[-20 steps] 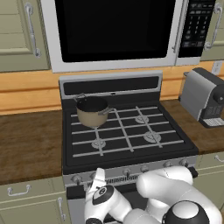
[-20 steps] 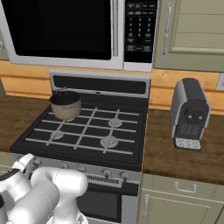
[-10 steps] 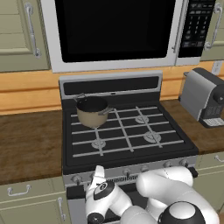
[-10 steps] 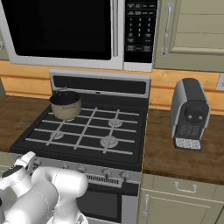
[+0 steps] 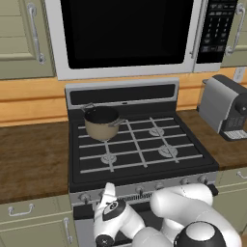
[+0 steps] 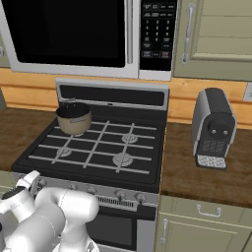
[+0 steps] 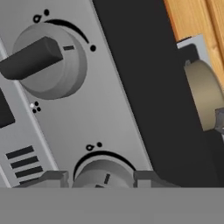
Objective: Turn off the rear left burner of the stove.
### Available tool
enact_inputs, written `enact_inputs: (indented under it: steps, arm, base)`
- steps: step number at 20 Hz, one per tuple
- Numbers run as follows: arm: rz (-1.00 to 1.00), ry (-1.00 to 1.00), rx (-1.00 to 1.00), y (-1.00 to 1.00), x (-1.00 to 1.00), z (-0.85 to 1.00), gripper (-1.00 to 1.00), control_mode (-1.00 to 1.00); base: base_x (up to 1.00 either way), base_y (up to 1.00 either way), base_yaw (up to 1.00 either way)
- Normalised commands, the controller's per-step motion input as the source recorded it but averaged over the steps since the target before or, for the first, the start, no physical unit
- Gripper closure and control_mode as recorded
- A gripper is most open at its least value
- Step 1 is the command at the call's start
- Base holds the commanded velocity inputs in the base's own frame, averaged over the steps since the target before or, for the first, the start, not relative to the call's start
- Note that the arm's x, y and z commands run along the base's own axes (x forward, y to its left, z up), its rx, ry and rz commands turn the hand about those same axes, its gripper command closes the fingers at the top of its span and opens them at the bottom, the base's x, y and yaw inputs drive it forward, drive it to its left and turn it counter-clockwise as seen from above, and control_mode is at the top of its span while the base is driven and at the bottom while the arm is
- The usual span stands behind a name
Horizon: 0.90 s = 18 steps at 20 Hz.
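The stove (image 5: 144, 173) has a black top and a silver front strip (image 7: 109, 109) with small knobs. A tan saucepan (image 5: 101, 121) (image 6: 74, 118) (image 7: 203, 94) stands on the rear left burner and hides its head. My gripper (image 7: 103, 177) is open at the left end of the front strip. Its fingertips (image 7: 54, 177) stand either side of a round silver knob (image 7: 103, 173), the second from the left. Whether they touch it I cannot tell. The leftmost knob (image 7: 43, 61) (image 5: 86, 197), with a dark grip bar, is just beside it. My hand (image 5: 110, 193) (image 6: 29, 179) is pressed close to the strip.
Three other burners (image 5: 167, 150) lie bare under the grey grates. A grey coffee machine (image 5: 224, 108) stands on the wooden counter (image 5: 29, 159) right of the stove. The microwave (image 5: 125, 34) hangs above, and further knobs (image 5: 183, 182) line the strip to the right.
My hand has risen a little and come closer to the stove's front strip. The saucepan and everything else stayed put.
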Motion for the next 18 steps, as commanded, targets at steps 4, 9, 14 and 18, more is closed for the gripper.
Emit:
enact_inputs:
  steps: [4,9,14,18]
  arm:
    - [-0.26,0.0,0.18,-0.01,0.0,0.0,1.0,-1.0]
    - [-0.3,-0.03,0.32,-0.29,-0.26,0.0,1.0,-1.0]
    - [-0.35,-0.08,0.37,-0.46,-0.34,0.0,1.0,-1.0]
    - [-0.39,-0.12,0.38,-0.58,-0.35,0.0,1.0,-1.0]
  base:
    - [0.0,0.0,0.0]
    - [0.0,0.0,0.0]
    - [0.0,0.0,0.0]
    - [0.0,0.0,0.0]
